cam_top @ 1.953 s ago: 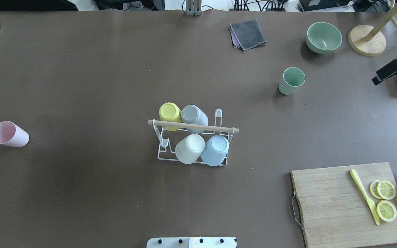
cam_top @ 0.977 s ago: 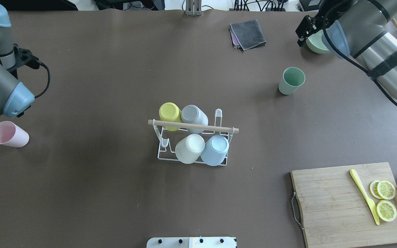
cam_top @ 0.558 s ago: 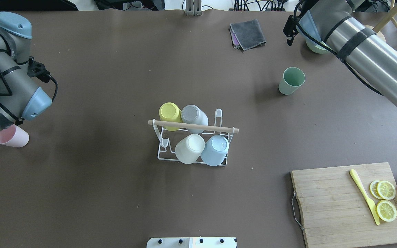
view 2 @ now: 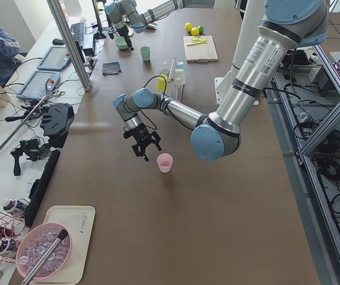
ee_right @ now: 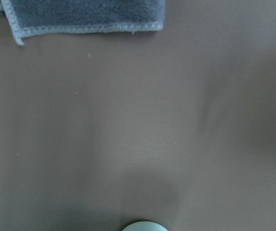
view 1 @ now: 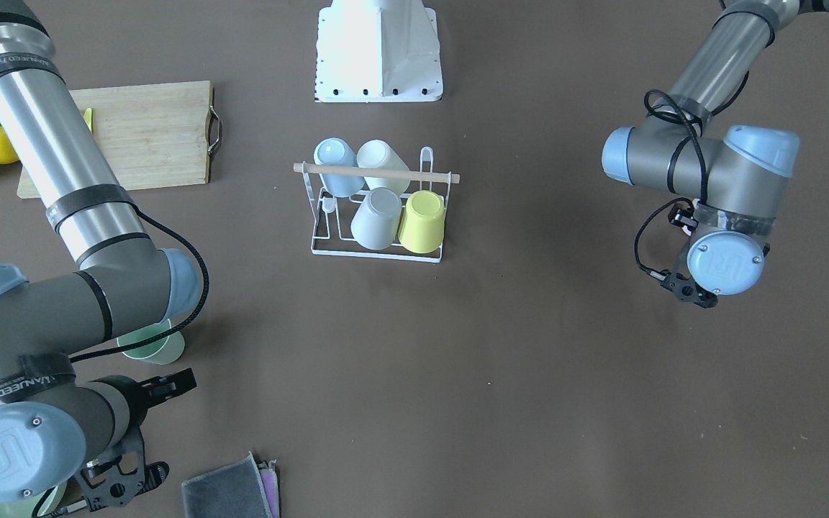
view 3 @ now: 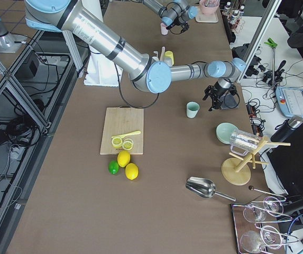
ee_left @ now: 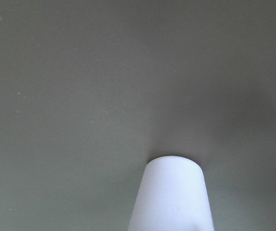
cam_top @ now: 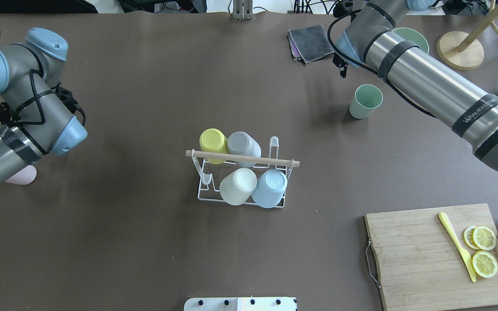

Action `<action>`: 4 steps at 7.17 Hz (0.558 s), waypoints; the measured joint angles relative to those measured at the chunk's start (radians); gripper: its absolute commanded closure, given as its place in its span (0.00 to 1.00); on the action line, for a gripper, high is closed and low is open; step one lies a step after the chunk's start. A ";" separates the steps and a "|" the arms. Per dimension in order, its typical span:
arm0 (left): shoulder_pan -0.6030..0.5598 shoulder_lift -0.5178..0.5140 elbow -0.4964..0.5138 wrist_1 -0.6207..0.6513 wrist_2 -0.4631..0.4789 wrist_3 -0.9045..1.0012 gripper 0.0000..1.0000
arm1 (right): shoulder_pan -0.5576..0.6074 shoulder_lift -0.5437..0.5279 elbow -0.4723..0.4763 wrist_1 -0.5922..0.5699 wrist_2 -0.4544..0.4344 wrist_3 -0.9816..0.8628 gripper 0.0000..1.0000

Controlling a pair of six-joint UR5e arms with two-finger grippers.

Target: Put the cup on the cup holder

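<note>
Your left gripper (view 2: 144,148) near the pink cup (ee_left: 172,197) at left wrist view's lower centre, right gripper (view 3: 218,100) near the green cup (cam_top: 365,101), overhead upper right, you cannot tell either's finger spread, cup holder (cam_top: 242,159) overhead centre.

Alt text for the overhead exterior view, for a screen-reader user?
A small white wire cup holder with a wooden rod handle stands mid-table, four cups upturned on its prongs: yellow, grey, cream, pale blue. A pale green cup stands upright near the right arm; the left arm hides most of a pink cup.
</note>
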 measured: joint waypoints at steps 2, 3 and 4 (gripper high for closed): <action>0.036 -0.013 0.025 0.005 0.042 0.081 0.03 | -0.035 0.005 -0.028 -0.040 0.024 -0.005 0.00; 0.055 -0.024 0.041 0.016 0.086 0.109 0.03 | -0.047 0.011 -0.046 -0.060 0.024 -0.014 0.00; 0.072 -0.034 0.055 0.032 0.120 0.125 0.04 | -0.052 0.025 -0.082 -0.070 0.020 -0.035 0.00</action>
